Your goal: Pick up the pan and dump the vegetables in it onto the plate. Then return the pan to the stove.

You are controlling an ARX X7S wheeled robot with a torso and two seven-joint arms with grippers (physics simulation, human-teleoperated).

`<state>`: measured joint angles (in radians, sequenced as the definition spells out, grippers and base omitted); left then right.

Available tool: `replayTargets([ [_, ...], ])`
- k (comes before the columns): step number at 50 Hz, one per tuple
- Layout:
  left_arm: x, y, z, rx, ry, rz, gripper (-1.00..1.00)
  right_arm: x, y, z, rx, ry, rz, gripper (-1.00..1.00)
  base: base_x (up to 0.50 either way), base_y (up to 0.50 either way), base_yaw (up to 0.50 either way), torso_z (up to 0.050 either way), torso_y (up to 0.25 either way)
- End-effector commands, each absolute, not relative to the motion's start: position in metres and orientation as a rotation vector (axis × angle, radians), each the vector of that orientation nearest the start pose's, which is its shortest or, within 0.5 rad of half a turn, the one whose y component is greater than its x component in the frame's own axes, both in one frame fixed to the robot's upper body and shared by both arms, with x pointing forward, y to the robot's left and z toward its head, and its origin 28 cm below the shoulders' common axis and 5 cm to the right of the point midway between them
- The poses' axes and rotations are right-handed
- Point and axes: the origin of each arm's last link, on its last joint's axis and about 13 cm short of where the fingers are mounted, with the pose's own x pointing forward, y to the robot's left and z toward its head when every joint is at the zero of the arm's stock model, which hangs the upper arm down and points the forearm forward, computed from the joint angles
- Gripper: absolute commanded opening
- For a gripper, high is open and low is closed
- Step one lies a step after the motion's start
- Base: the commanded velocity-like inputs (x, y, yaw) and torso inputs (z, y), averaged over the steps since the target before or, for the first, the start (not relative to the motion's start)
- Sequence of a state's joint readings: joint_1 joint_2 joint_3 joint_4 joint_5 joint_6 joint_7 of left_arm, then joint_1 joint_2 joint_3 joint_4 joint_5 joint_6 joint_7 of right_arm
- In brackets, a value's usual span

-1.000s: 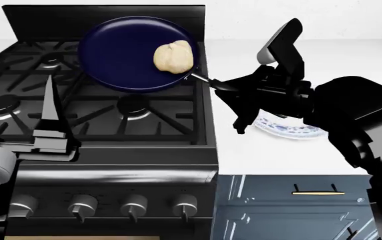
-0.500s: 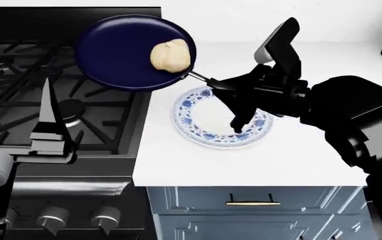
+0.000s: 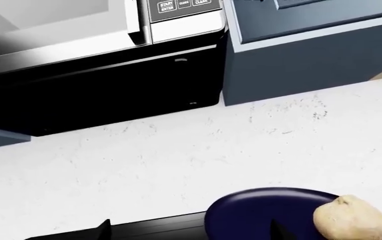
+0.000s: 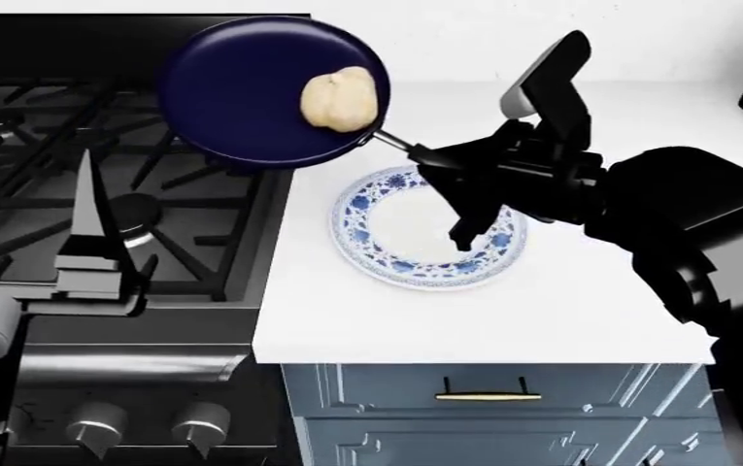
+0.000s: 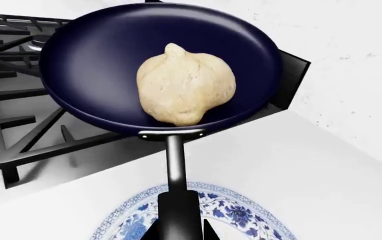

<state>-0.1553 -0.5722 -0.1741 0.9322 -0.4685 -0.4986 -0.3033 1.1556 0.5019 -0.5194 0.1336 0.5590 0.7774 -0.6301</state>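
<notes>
Head view: right pincer (image 4: pixel 433 160) grips pan (image 4: pixel 248 92) handle, fingertips seemingly hidden; left pincer (image 4: pixel 86 248) state unclear.

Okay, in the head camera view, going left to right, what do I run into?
Left end effector → stove → pan → vegetables → plate → right end effector, shut on the pan's handle.

The right gripper (image 4: pixel 425 158) clamps the handle of the pan (image 4: pixel 254 92), holding it above the stove (image 4: pixel 34 184) edge, the vegetables (image 4: pixel 339 99) inside, the plate (image 4: pixel 404 238) just beside.
</notes>
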Motion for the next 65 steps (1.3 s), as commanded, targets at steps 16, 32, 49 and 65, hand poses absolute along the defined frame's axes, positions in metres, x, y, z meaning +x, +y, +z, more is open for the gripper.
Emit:
replayTargets([
  [16, 0.178, 0.274, 0.218, 0.187, -0.596, 0.068, 1.00, 0.351, -0.168, 0.280, -0.318, 0.002, 0.790, -1.00, 0.00, 0.00, 0.00, 0.001, 0.001],
  [32, 0.178, 0.274, 0.217, 0.183, -0.591, 0.066, 1.00, 0.338, -0.189, 0.279, -0.341, -0.024, 0.695, -1.00, 0.00, 0.00, 0.00, 0.001, 0.002],
  [49, 0.179, 0.273, 0.217, 0.178, -0.593, 0.057, 1.00, 0.321, -0.205, 0.282, -0.363, -0.025, 0.626, -1.00, 0.00, 0.00, 0.00, 0.001, 0.001],
  [65, 0.179, 0.274, 0.215, 0.176, -0.591, 0.057, 1.00, 0.318, -0.211, 0.279, -0.421, -0.012, 0.589, -1.00, 0.00, 0.00, 0.00, 0.000, 0.002],
])
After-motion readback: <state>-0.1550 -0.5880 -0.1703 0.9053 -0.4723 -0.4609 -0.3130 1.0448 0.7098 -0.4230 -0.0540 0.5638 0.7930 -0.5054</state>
